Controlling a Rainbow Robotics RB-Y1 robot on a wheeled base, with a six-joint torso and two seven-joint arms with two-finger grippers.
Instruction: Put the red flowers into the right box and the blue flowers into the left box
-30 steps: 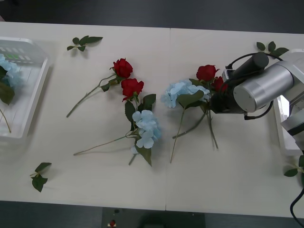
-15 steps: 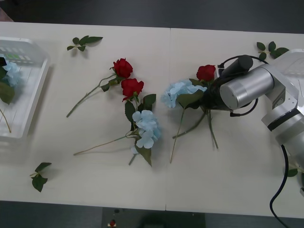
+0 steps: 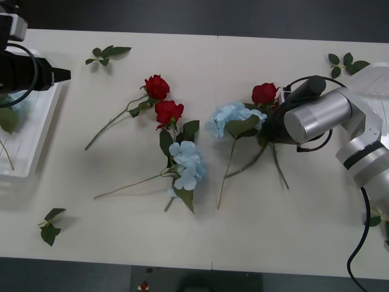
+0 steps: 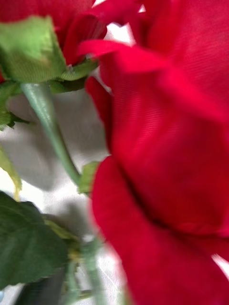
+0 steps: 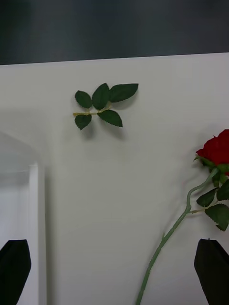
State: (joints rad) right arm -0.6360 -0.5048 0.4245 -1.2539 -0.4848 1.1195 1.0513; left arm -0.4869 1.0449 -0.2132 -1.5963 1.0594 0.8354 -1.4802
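Observation:
Two red flowers [image 3: 157,86] [image 3: 168,111] lie left of centre, and a third [image 3: 264,93] lies at centre right. One red head [image 4: 162,143] sits right against my right wrist camera. Blue flowers lie at centre [image 3: 187,163] and centre right [image 3: 234,117], and another [image 3: 6,115] rests in the left box [image 3: 36,146]. My right gripper [image 3: 273,125] is down among the centre-right stems, hidden by its wrist. My left gripper [image 3: 61,74] [image 5: 113,248] hovers open above the left box's far rim [image 5: 36,214], with a rose [image 5: 217,148] beside it. The right box [image 3: 380,70] peeks in at the far right.
Loose leaf sprigs lie at the back left [image 3: 108,53] [image 5: 102,102], the back right [image 3: 346,62], the front left [image 3: 50,226] and the front right edge [image 3: 372,220]. Long stems [image 3: 112,121] trail across the middle of the white table [image 3: 91,182].
My left arm has come into view over the left box's far end. My right arm has pushed in at the centre-right roses, and a stem there has swung slightly right.

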